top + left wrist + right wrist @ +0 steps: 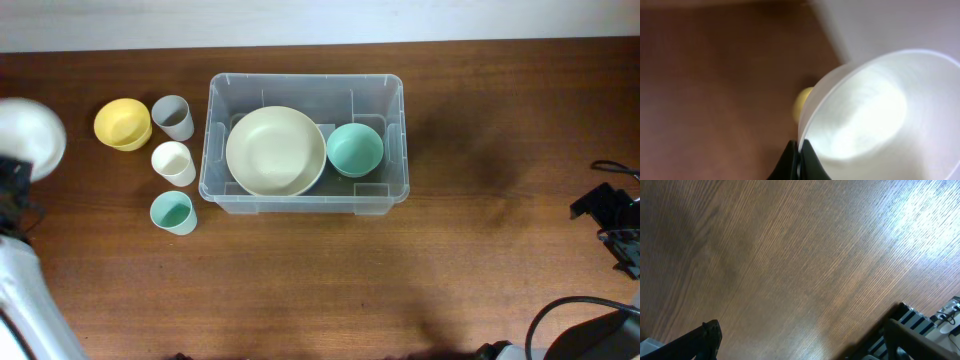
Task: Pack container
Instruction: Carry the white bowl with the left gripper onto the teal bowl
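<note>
While dark wood table (480, 250) bears container (300, 204) | pale strip (300, 20) beyond far edge

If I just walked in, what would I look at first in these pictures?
Probably the big clear container in the middle of the table, with a large cream bowl and a small teal bowl side by side inside it. Next, the shiny white bowl filling the left wrist view, its rim pinched in the jaws of the left gripper. A yellow bowl and three cups stand left of the container.
</note>
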`<state>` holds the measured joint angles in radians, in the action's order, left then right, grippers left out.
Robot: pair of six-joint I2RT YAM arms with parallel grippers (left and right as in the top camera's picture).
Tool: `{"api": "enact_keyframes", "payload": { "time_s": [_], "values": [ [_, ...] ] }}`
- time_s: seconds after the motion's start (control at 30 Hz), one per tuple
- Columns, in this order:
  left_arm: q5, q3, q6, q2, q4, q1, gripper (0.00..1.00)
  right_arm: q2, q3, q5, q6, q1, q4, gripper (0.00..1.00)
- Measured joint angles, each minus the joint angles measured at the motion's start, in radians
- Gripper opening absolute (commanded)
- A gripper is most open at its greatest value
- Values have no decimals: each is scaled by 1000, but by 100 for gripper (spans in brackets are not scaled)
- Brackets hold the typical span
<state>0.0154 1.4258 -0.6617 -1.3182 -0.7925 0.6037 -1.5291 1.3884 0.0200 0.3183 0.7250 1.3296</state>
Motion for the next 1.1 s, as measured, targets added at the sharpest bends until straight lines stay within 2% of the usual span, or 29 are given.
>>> {"api": "enact_keyframes", "payload": {
  "time_s": [0.1,0.23,0.37,0.5,0.8,0.93,1.1],
  "values": [
    [39,6,10,78,78,-151,1,0,0,0,0,0,0,99],
    [63,10,15,90,180,-395,1,0,0,0,0,0,0,99],
    [80,11,15,19,259,-607,1,0,0,0,0,0,0,99],
    [86,11,15,-118,345,-759,1,0,0,0,0,0,0,99],
    [115,11,51,-447,484,-973,1,0,0,0,0,0,0,99],
    [129,11,64,-524,482,-1034,1,0,0,0,0,0,0,99],
    [135,11,69,-563,469,-1049,1,0,0,0,0,0,0,99]
  ]
}}
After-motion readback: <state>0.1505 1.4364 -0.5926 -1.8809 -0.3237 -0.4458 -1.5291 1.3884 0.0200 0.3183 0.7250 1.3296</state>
